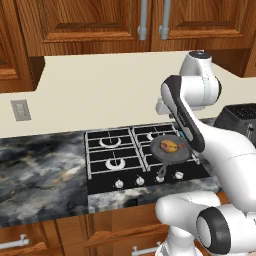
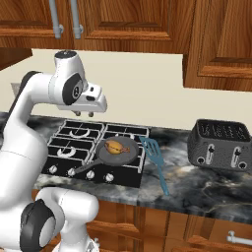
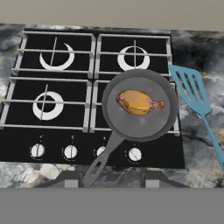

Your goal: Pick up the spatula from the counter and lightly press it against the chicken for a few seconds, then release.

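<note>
The blue spatula (image 2: 153,156) lies flat on the marble counter just right of the stove, blade toward the wall and handle toward the front edge; in the hand view the spatula (image 3: 194,94) sits at the right. A browned chicken piece (image 2: 115,146) (image 3: 138,102) (image 1: 170,146) rests in a dark frying pan (image 3: 131,131) on the front right burner. My gripper (image 2: 84,114) hangs high above the stove, pointing down. Its fingertips (image 3: 74,181) stand wide apart with nothing between them, so it is open.
The black gas stove (image 3: 48,105) has several burners and a row of knobs along its front. A dark toaster (image 2: 221,145) stands on the counter to the right of the spatula. Wooden cabinets (image 2: 123,19) hang above.
</note>
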Controlling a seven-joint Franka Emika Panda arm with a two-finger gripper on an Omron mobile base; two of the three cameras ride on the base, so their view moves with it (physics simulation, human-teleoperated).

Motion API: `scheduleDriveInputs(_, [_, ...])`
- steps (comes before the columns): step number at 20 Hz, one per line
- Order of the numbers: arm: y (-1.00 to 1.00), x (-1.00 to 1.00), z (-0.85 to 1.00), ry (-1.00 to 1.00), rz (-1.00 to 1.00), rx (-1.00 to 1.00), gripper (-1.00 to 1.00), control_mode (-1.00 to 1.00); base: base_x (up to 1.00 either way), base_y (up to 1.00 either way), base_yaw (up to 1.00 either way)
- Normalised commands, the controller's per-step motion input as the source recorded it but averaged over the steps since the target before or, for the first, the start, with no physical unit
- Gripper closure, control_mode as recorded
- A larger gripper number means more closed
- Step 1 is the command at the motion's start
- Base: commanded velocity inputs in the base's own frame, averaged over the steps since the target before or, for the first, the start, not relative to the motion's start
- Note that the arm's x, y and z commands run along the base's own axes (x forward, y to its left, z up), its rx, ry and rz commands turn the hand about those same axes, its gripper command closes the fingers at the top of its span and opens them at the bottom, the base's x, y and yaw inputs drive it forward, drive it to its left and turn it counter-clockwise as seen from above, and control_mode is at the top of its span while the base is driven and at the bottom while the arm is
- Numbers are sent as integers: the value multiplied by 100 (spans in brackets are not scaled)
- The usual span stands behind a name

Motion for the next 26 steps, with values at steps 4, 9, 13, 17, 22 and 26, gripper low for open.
scheduleDriveInputs(4, [0,-5,0,0,0,0,-100,-100,0,0,0])
scheduleDriveInputs(9, [-1,-27,0,-5,0,0,-100,-100,0,0,0])
scheduleDriveInputs(13, [-10,-30,0,-7,0,0,-100,-100,0,0,0])
scheduleDriveInputs(17, [-21,-25,0,-5,0,3,-100,-100,0,0,0])
scheduleDriveInputs(22, [-21,-8,0,-1,0,3,-100,-100,0,0,0])
scheduleDriveInputs(26, [-32,-9,-2,0,0,0,-100,-100,0,0,0])
